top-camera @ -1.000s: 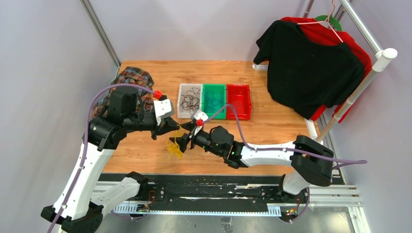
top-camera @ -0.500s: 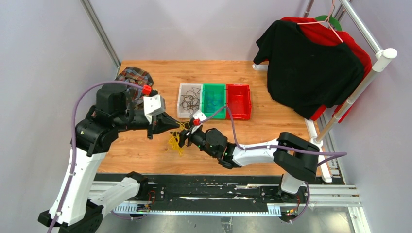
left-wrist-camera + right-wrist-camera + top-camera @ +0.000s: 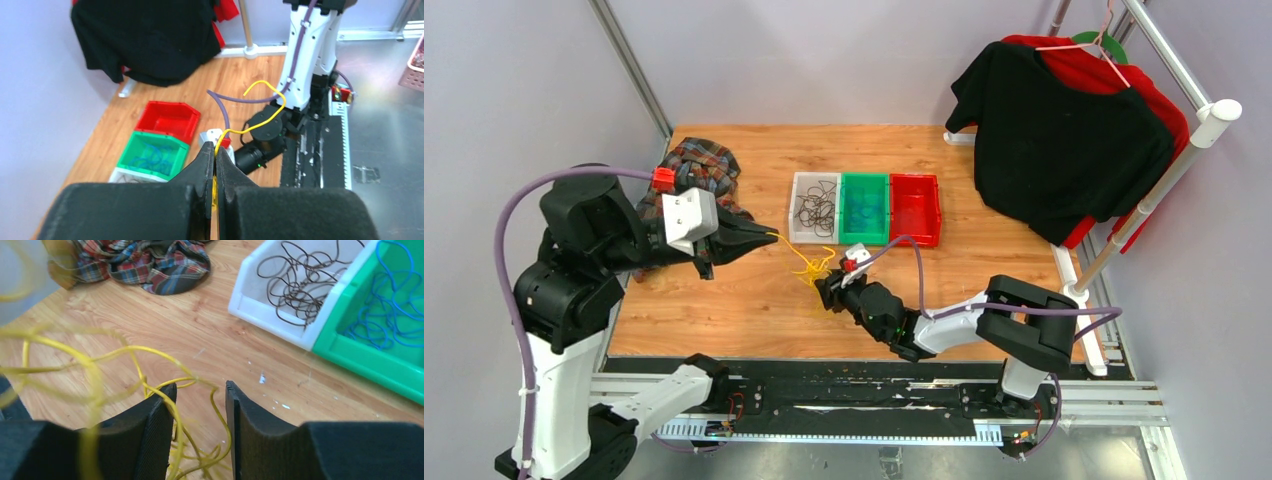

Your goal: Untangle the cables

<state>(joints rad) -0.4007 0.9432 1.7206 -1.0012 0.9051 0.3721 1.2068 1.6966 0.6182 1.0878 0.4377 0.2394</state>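
Presently, the left gripper (image 3: pixel 216 150) has its fingers pressed together on one yellow cable (image 3: pixel 260 107), a thin, springy wire running to the yellow tangle (image 3: pixel 809 268) hanging above the wooden bench (image 3: pixel 724 310). The right gripper (image 3: pixel 200 390) sits over that tangle, fingers partly spread, loops between them, none clamped. Recommended: close on the bundle only, clear of the pinched strand, and hold low. Farther right, the white bin (image 3: pixel 265 315) holds dark brown cables (image 3: pixel 300 285) and the green bin (image 3: pixel 360 360) holds blue cables (image 3: pixel 390 315).

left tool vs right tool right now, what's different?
Left tool is shut, pinching one yellow cable; right tool is open, jaws straddling the yellow tangle without clamping it. Left tool is lifted above the table; right tool sits low near it. Both are working the same yellow tangle.
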